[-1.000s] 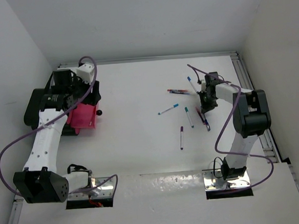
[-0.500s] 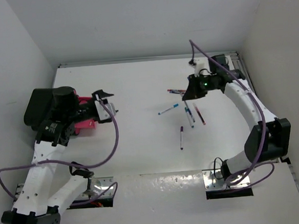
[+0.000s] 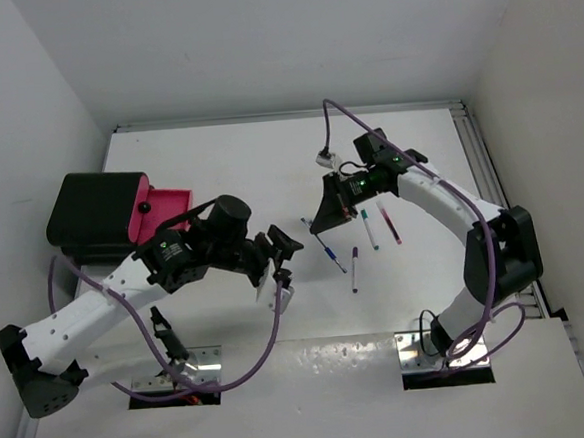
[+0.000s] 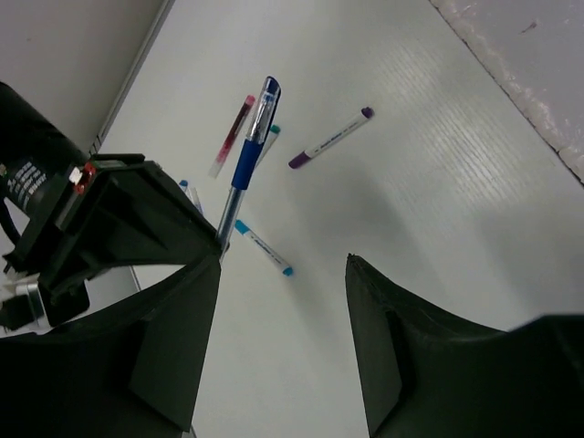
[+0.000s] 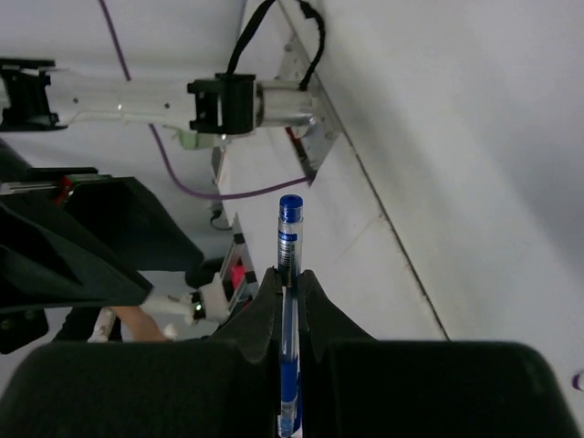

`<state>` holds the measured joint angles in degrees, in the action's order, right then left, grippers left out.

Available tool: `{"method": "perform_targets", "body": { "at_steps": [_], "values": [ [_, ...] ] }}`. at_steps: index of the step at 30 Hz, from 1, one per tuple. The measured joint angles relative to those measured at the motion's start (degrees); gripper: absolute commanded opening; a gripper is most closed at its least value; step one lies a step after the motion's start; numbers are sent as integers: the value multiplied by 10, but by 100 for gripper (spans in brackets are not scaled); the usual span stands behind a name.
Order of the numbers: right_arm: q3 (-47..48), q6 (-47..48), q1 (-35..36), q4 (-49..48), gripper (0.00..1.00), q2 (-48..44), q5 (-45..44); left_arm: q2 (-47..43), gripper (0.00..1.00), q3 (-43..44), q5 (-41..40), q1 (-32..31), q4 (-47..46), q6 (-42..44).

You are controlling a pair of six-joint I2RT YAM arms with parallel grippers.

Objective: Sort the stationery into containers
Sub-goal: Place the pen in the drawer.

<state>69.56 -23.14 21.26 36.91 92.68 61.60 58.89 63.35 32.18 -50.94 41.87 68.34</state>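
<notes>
Right arm (image 3: 441,195) outstretched leftward, blue pen (image 5: 290,239) between fingers (image 5: 265,315)

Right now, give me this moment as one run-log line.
right gripper: shut on blue pen | left gripper: open, empty, facing the pen | loose pens: unsorted on table

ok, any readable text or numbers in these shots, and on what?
Nothing can be read.
Blue pen: print on the barrel, too blurred.
Right gripper: white lettering on its black body, too small.
Purple-capped pen: faint dark print along the barrel, too small.
</notes>
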Motion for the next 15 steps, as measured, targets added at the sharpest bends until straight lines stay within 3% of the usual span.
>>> {"method": "perform_targets", "body": {
  "at_steps": [10, 15],
  "values": [
    [-4, -39, 52, -27, 0, 2, 51, 70, 57, 2, -96, -79, -42, 10],
    [-4, -50, 57, -38, 0, 8, 56, 73, 52, 1, -135, -88, -70, 13]
  ]
}}
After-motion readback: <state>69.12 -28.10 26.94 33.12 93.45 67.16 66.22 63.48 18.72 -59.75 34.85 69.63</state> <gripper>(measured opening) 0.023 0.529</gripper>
